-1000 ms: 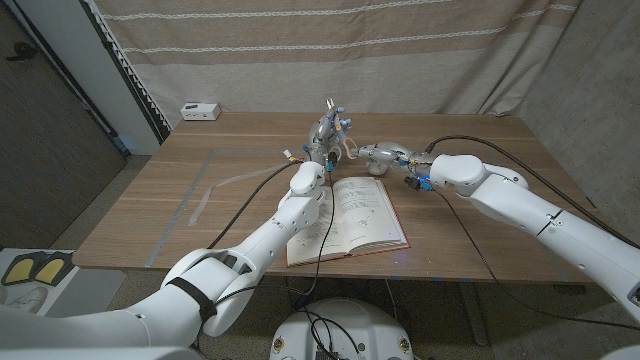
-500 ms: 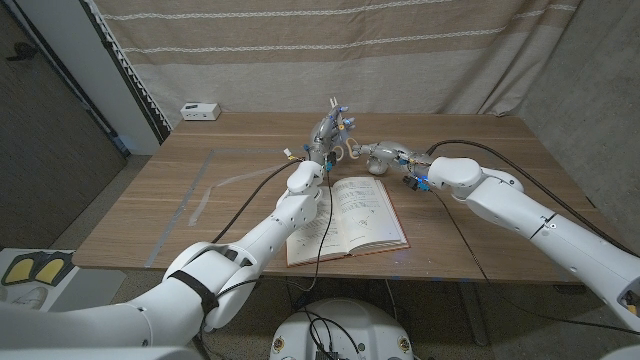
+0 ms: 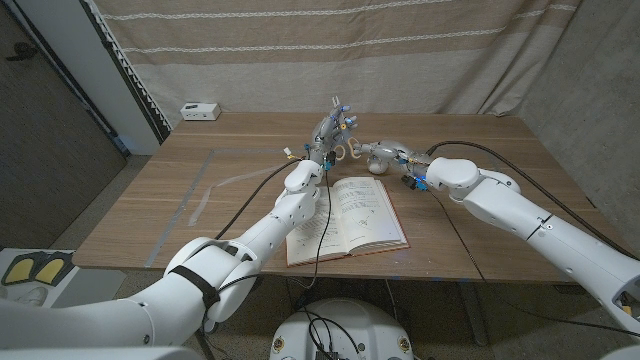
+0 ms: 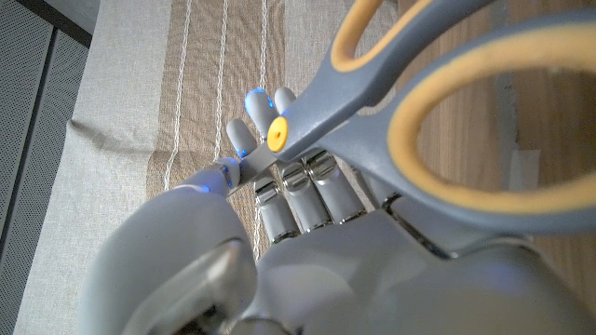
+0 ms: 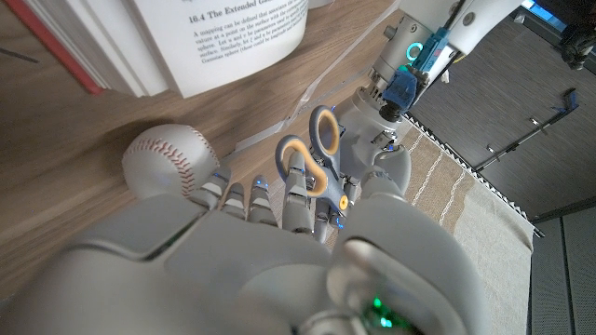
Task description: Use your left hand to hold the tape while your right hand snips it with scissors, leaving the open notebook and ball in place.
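Little has shifted: the left hand [image 3: 331, 136] edges slightly sideways, fingers [image 4: 296, 191] grasping the scissors [image 4: 438, 102] rather than tape, while the right hand [image 3: 382, 153], its grip unclear, hovers beside them above the ball [image 5: 169, 160] and notebook [image 3: 350, 215], so no snip yet.

The scissors [image 4: 438, 121] have grey handles with mustard-yellow linings inside the loops and a yellow pivot dot, gripped in the silver-grey left robot hand [image 4: 307, 223], whose fingertips glow blue. Just beside the right robot hand [image 5: 270, 242], also silver-grey with blue lights, lies a white baseball [image 5: 168, 163] with red stitching. Near it the open book [image 3: 350, 215] shows white pages of black print and a red cover edge. The table [image 3: 200, 190] is brown wood grain. Beyond both robot hands hangs a beige curtain [image 3: 330, 50] with thin white stripes.
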Controlling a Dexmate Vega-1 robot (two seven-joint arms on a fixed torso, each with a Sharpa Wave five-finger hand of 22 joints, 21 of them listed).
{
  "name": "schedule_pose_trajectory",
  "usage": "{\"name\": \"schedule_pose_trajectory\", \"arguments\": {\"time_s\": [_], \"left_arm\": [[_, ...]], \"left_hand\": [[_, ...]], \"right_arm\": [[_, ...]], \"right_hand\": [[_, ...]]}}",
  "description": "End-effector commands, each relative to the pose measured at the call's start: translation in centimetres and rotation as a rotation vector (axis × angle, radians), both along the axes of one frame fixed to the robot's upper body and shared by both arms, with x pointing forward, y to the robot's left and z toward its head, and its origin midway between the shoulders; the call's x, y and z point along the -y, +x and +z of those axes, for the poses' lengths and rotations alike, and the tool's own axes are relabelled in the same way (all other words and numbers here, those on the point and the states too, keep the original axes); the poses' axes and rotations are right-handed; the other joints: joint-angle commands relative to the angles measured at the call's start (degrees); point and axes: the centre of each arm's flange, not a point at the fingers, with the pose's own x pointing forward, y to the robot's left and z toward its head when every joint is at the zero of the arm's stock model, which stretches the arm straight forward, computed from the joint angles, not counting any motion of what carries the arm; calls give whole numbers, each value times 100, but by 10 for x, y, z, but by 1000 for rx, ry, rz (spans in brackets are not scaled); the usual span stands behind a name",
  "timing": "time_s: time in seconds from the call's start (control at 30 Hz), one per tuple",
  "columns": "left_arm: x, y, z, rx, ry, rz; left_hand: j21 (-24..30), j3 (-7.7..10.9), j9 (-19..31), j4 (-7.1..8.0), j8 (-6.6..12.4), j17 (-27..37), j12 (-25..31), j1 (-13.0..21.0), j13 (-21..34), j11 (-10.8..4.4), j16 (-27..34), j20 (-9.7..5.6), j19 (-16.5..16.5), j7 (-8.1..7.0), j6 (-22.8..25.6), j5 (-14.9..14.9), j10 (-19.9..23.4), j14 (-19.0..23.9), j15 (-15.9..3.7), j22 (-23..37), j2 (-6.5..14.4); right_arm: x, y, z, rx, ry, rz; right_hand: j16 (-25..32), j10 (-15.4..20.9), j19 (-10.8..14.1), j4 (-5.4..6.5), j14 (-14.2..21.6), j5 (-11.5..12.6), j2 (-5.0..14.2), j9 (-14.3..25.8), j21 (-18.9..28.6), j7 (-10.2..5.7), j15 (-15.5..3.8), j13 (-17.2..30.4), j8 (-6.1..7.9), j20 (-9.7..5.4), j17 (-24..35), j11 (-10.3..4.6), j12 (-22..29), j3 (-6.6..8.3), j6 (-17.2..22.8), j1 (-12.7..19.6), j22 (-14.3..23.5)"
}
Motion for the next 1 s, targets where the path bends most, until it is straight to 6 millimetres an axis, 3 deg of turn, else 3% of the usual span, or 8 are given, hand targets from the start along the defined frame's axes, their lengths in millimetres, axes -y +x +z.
{"name": "schedule_pose_trajectory", "arguments": {"time_s": [0.03, 0.3, 1.0], "left_arm": [[-2, 0, -1, -5, -6, 28], [-5, -5, 2, -9, -2, 136], [-1, -6, 2, 7, -11, 78]], "left_hand": [[-24, 59, -15, -2, -22, -10, 33, -12, 0, -213, 22, -578, -55, 4, 53, 35, 238, -44, -283, 24, 64], [-33, 41, 43, -1, -3, -49, 13, -22, -52, -214, 34, -566, -100, 2, 3, 32, 206, -87, -283, 34, 62], [-55, -1, 143, 10, 47, -92, 20, -47, -84, -216, 33, -568, -189, 3, -67, 25, 182, -194, -283, 36, 90]], "right_arm": [[-1, -5, 1, 40, 19, -26], [-1, -11, 4, 65, -4, -49], [-8, -7, 3, 29, -49, -35]], "right_hand": [[34, 133, 137, -83, 129, -8, -16, -8, 54, 17, 15, 22, 22, 10, 6, 40, 63, 137, 137, 176, 8], [42, 204, 216, -140, 214, -19, -35, -8, 59, 10, 65, 22, 11, 35, 6, 90, 82, 187, 154, 249, 5], [-7, 92, 216, -166, 171, -52, 31, -7, 19, 24, 111, 23, -2, 70, 16, 56, 22, 293, 204, 327, 7]]}}
